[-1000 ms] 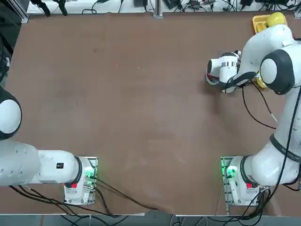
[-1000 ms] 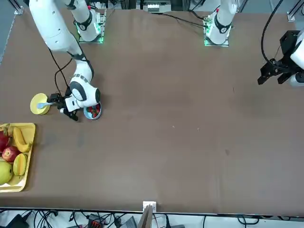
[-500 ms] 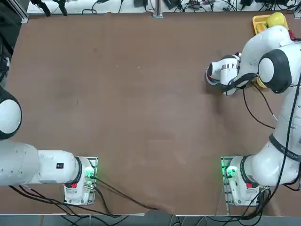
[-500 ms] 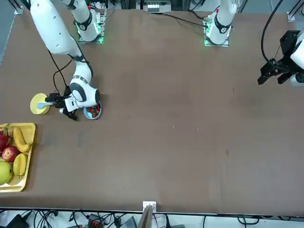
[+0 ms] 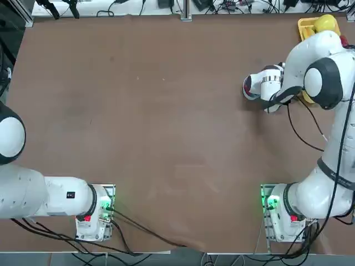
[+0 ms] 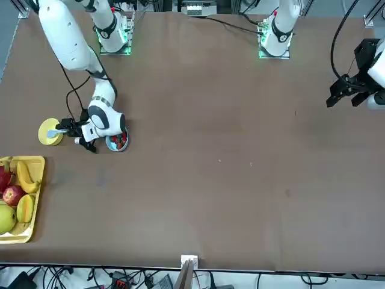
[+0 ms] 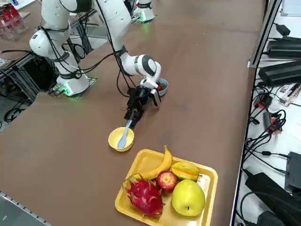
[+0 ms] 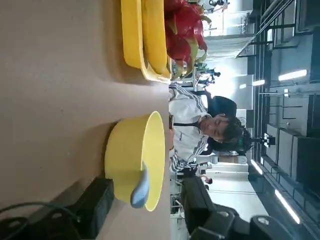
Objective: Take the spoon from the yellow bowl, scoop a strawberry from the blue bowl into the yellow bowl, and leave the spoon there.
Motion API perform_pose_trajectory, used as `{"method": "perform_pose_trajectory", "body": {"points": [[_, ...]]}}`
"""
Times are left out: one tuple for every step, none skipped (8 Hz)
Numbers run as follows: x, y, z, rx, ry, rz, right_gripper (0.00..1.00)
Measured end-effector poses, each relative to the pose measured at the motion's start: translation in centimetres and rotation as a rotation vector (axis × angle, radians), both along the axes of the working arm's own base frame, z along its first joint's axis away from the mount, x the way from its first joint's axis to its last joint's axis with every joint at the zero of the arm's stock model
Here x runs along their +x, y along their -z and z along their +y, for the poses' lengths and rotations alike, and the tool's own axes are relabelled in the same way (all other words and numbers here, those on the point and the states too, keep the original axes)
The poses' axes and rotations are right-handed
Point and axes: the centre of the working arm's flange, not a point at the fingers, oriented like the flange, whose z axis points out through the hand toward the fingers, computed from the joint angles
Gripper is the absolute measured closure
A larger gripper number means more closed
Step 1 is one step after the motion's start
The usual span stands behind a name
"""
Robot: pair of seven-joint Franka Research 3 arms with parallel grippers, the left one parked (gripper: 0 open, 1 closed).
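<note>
Inspecting from my own right gripper (image 7: 132,113) outward: it sits low over the table, pointed level at the yellow bowl. My jaws are released, and the dark fingers (image 8: 95,205) stand apart on either side of the spoon's handle end. They appear clear of the handle, though the wrist view is too oblique to be sure of a gap at each pad.

The blue bowl (image 6: 118,143) sits just beside my wrist, partly hidden under it in the front view, with red strawberries (image 6: 119,139) showing inside.

The spoon (image 8: 140,189) lies in the yellow bowl (image 8: 130,155), scoop end inside and handle resting over the rim towards my fingers. The bowl stands upright on the brown table (image 6: 228,150).

Beyond it, apart from the bowl, is a rectangular yellow tray (image 7: 141,162) holding a banana, an apple, a dragon fruit and other fruit.

Furthest off, past the table edge, a person in a striped white top (image 8: 187,125) is seen.
</note>
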Motion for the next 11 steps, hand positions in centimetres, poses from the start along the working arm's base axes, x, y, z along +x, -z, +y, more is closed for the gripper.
{"method": "perform_pose_trajectory", "body": {"points": [[-0.1, 0.15, -0.2, -0.006, 0.002, 0.004, 0.19], [-0.13, 0.2, -0.28, -0.008, 0.004, 0.005, 0.21], [-0.14, 0.21, -0.29, -0.009, 0.004, 0.006, 0.22], [-0.14, 0.21, -0.29, -0.009, 0.004, 0.005, 0.24], [-0.09, 0.19, -0.28, -0.009, 0.003, 0.004, 0.25], [0.0, 0.14, -0.27, -0.009, 0.003, 0.002, 0.26], [0.05, 0.11, -0.26, -0.009, 0.003, 0.001, 0.27], [0.07, 0.11, -0.26, -0.01, 0.002, 0.001, 0.28], [0.09, 0.1, -0.26, -0.01, -0.001, 0.001, 0.29], [0.09, 0.11, -0.27, -0.011, -0.001, 0.001, 0.31], [0.09, 0.13, -0.27, -0.011, -0.002, 0.001, 0.36]]}}
